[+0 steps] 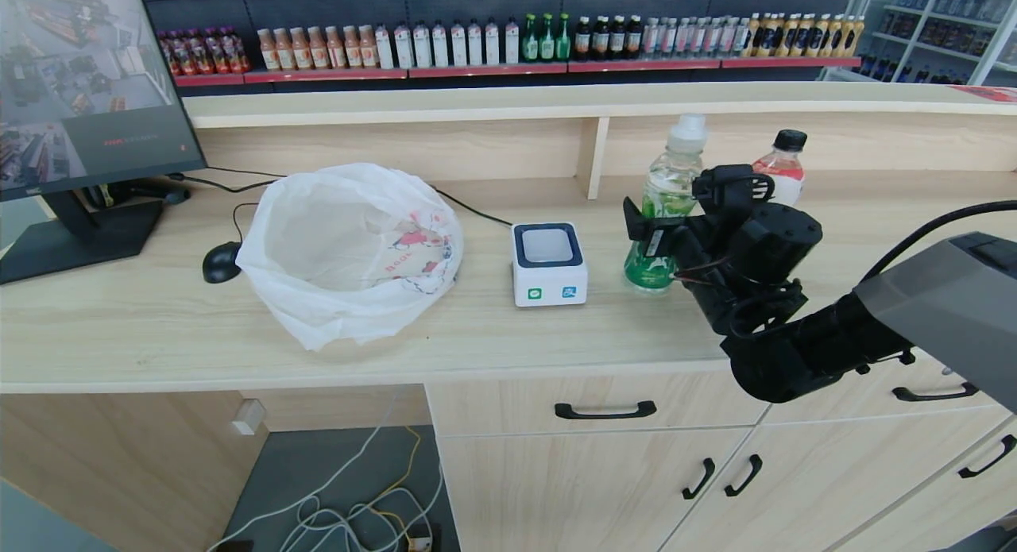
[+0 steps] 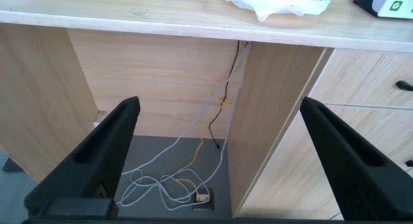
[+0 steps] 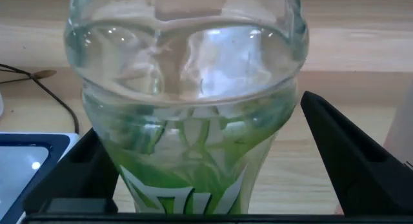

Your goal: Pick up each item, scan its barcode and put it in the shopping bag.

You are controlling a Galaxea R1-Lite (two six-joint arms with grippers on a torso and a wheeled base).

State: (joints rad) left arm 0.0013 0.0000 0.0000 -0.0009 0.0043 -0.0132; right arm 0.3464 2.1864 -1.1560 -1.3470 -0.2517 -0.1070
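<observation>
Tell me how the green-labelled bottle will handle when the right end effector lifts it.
The green-labelled bottle looks well filled with liquid, so it is probably heavy for its size. Its wall is smooth and rounded, so the right end effector may slip without a firm squeeze. Tall, narrow and upright, it would likely tip if nudged high.

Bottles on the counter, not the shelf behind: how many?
2. The green bottle stands just right of the scanner, inside the open right gripper. The black-capped bottle stands behind it, farther right. Others may be hidden behind the gripper.
</observation>
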